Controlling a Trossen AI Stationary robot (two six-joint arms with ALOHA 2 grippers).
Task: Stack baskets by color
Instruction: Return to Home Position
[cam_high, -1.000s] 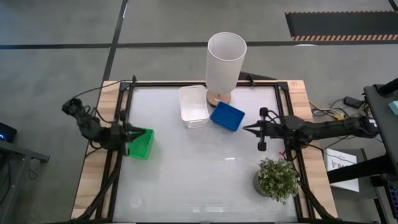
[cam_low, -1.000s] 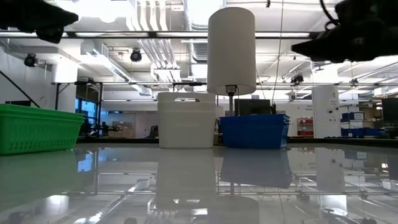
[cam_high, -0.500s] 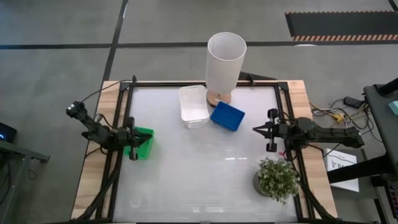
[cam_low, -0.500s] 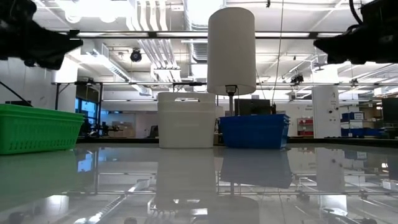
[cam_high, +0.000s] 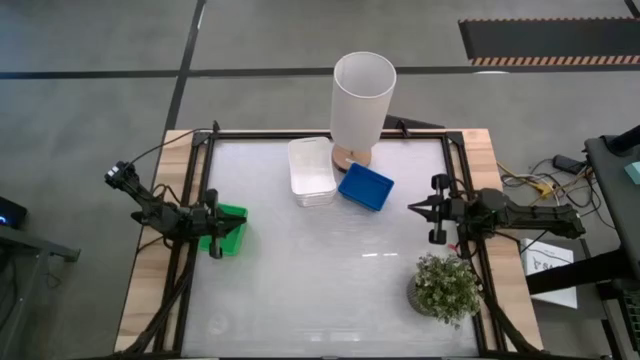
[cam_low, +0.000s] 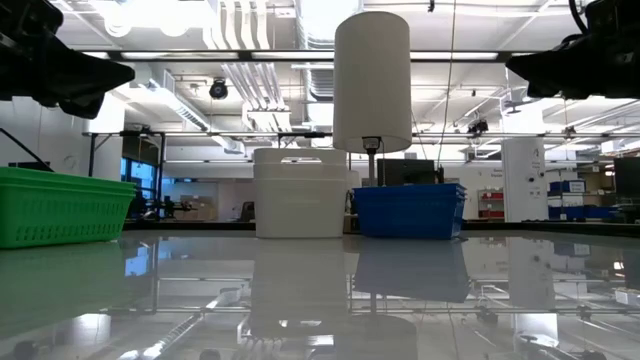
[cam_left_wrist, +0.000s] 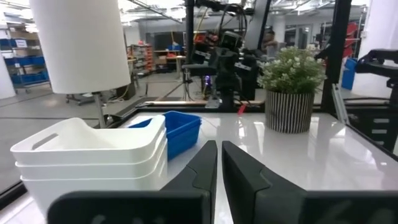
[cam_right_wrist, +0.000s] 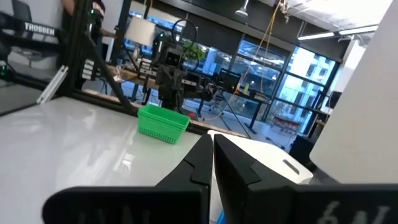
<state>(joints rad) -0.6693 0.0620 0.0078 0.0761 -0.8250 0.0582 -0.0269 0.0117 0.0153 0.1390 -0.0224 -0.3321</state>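
Broadly, we found the bench (cam_high: 330, 290) tidy and both arms drawn back to its two sides. The tall white cylinder (cam_high: 362, 95) stood at the middle of the far edge. The potted plant (cam_high: 445, 287) sat toward the near right corner.

The baskets lay in three groups by colour. The white stack (cam_high: 311, 172) sat just beside the cylinder's foot on its left, with its long axis running from the far edge toward the near one. Our left wrist view showed three rims nested in it. The blue basket (cam_high: 365, 187) lay just beside that stack on its right, turned at an angle to the bench edges. The green basket (cam_low: 60, 208) stood apart from both, against the left edge.

The left claw (cam_left_wrist: 217, 149) hung above the green basket's inner side, clear of it, its fingers pressed together on nothing. The right claw (cam_high: 412, 208) hovered inside the right edge, also pressed together and empty, pointing across at the left one.

We judged the sorting done, with only the withdrawal remaining. The relation that mattered was on the left. That arm was much the nearer to the green basket, which lay directly below its claw. A retreat up and outward over the left edge should therefore clear the rim.
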